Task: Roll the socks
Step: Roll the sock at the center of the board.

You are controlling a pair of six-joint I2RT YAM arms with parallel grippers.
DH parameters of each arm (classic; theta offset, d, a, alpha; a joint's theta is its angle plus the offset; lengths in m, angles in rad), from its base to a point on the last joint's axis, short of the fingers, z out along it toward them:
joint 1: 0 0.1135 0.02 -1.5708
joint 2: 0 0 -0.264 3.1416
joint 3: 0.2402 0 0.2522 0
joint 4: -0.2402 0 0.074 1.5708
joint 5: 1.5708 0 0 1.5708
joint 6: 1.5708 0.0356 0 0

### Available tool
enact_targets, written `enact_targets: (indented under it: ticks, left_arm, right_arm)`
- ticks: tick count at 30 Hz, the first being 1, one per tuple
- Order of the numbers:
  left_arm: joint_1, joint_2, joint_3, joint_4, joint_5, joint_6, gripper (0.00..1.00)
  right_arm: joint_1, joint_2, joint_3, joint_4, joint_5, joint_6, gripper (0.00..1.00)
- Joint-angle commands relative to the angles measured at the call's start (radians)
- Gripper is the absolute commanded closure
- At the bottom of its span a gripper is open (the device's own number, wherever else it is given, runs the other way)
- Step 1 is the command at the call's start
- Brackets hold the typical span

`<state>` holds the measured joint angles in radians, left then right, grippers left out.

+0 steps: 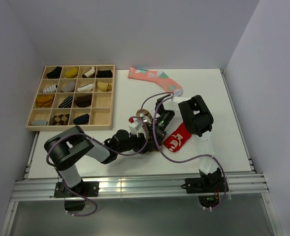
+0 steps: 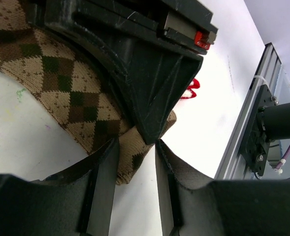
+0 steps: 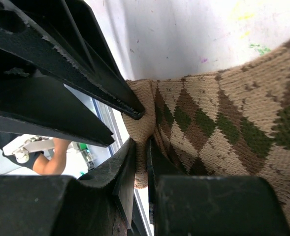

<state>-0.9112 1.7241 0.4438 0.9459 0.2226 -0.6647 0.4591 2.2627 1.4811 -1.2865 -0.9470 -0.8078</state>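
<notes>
Two robot arms meet at the middle of a white desk (image 1: 223, 98), both hands on one brown-and-tan argyle sock (image 2: 71, 93) lying on it. The right hand (image 3: 141, 147) has its fingers pressed almost together, pinching a fold of the sock's edge. The left hand (image 2: 136, 147) faces it, fingers part-way spread and straddling the same end of the sock. The knit touches one finger, and a sliver of desk shows beside the other. A red sock (image 1: 177, 138) lies just beside the hands, a pink sock (image 1: 152, 76) lies well apart at the far edge, and a wooden tray (image 1: 71, 127) of socks sits to the left.
</notes>
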Motion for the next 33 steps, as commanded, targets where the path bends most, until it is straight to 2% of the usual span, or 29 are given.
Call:
enact_targets:
  ticks: [1, 12, 17, 20, 25, 26, 33]
  left_arm:
    - [-0.006, 0.028, 0.016, 0.007, 0.009, 0.027, 0.59]
    - [-0.005, 0.052, 0.033, -0.068, -0.025, 0.037, 0.63]
    - [-0.006, 0.061, 0.072, -0.162, -0.032, 0.036, 0.73]
    - [-0.008, 0.057, 0.101, -0.243, -0.045, 0.027, 0.83]
    - [-0.026, 0.051, 0.166, -0.396, -0.113, 0.011, 1.00]
    - [-0.034, 0.049, 0.174, -0.444, -0.126, 0.008, 1.00]
    - [-0.043, 0.071, 0.219, -0.547, -0.170, -0.035, 1.00]
  right_arm:
    - [-0.014, 0.014, 0.025, 0.012, 0.008, 0.004, 1.00]
    - [-0.025, 0.012, 0.011, 0.039, 0.022, 0.025, 1.00]
    - [-0.028, -0.015, -0.013, 0.093, 0.051, 0.061, 0.99]
    - [-0.028, -0.064, -0.050, 0.170, 0.076, 0.105, 0.94]
    - [-0.028, -0.144, -0.091, 0.263, 0.119, 0.159, 0.74]
    - [-0.027, -0.153, -0.094, 0.271, 0.129, 0.165, 0.67]
    - [-0.036, -0.262, -0.140, 0.374, 0.198, 0.228, 0.52]
